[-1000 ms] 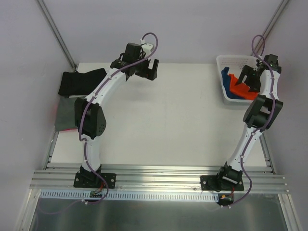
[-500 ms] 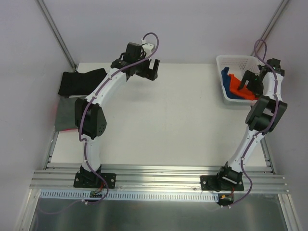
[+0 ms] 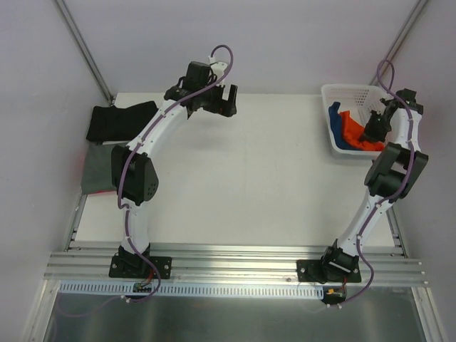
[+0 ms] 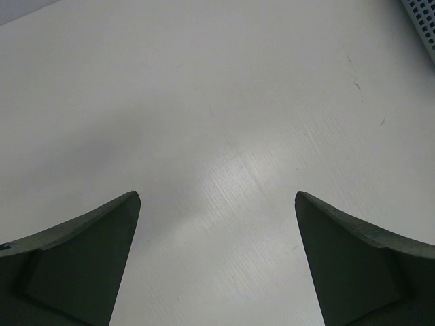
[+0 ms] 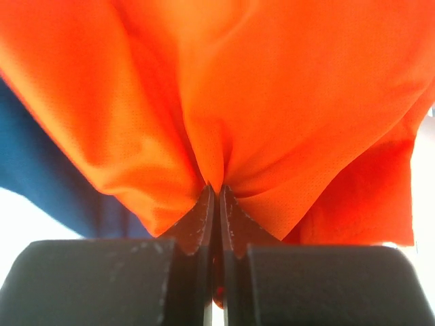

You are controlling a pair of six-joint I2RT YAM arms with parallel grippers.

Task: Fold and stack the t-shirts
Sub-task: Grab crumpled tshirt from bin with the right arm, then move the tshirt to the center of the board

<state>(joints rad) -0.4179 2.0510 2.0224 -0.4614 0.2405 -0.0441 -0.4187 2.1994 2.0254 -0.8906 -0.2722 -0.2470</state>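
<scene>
The right hand (image 5: pixel 217 193), pinching the orange-red t-shirt (image 5: pixel 272 88) at the far-right corner of the tabletop (image 3: pixel 271 178), must haul it leftward (left hand (image 4: pixel 216 197) gapes empty).

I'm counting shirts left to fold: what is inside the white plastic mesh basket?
A bright orange-red cloth t-shirt, pinched by the right gripper, lying partly over a blue cloth t-shirt. Anything beneath them is hidden.

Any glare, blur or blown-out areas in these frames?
Left wrist: soft glare patch on the table, near jaws dark and slightly soft. Right wrist: orange t-shirt sharp enough to show weave, white blown out at lower left. Top external: even light, faint shadows, no blur.
</scene>
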